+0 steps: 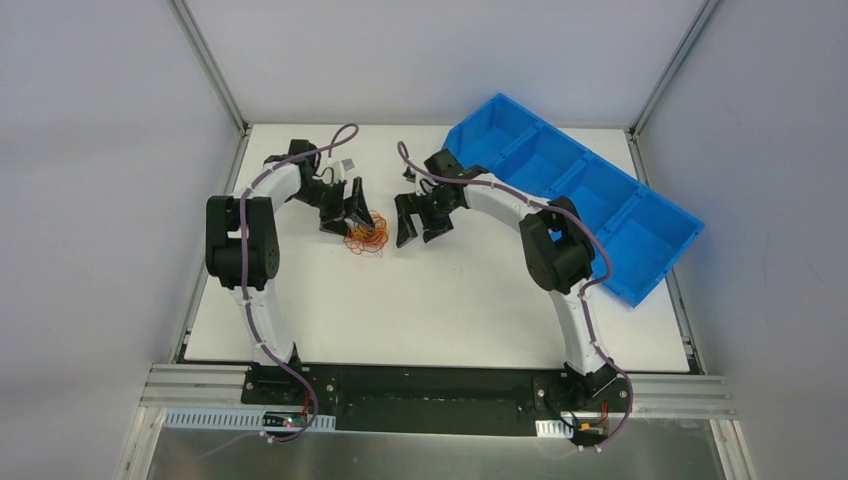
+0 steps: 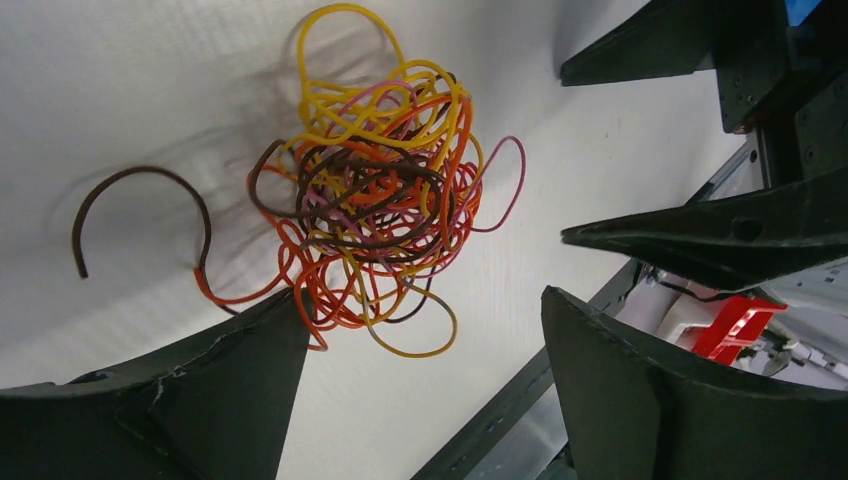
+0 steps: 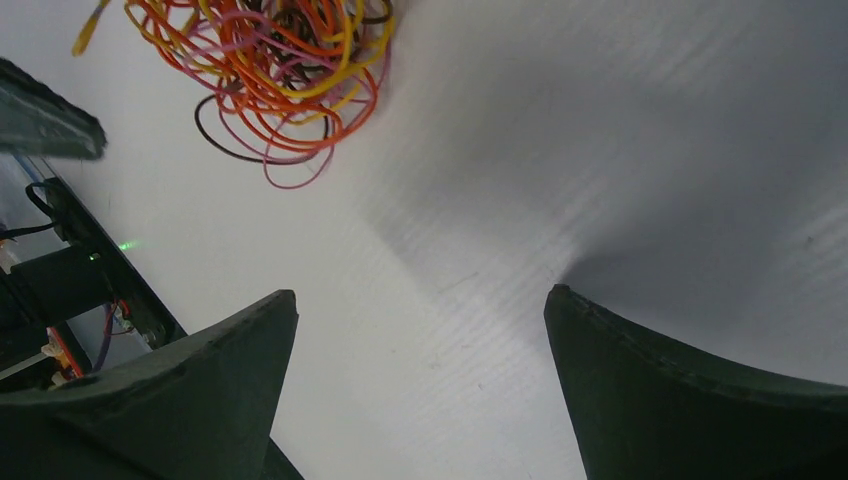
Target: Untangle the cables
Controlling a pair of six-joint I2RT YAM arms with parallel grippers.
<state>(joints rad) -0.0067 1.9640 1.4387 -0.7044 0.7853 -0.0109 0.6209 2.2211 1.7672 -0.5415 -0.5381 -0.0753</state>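
Cables (image 2: 375, 200) balled on bench (image 2: 120, 90). Left end effector (image 2: 425, 300) wide, empty, at ball's edge; right end effector (image 3: 420, 292) wide, empty. Risk: pinching several strands drags whole ball, tightening knots.

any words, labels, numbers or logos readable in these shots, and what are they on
None can be read.
The blue bin, the cables and the white table show no lettering.
The red part in the left wrist view bears no visible marks.
The electronics at the arm bases are too small to show any print.
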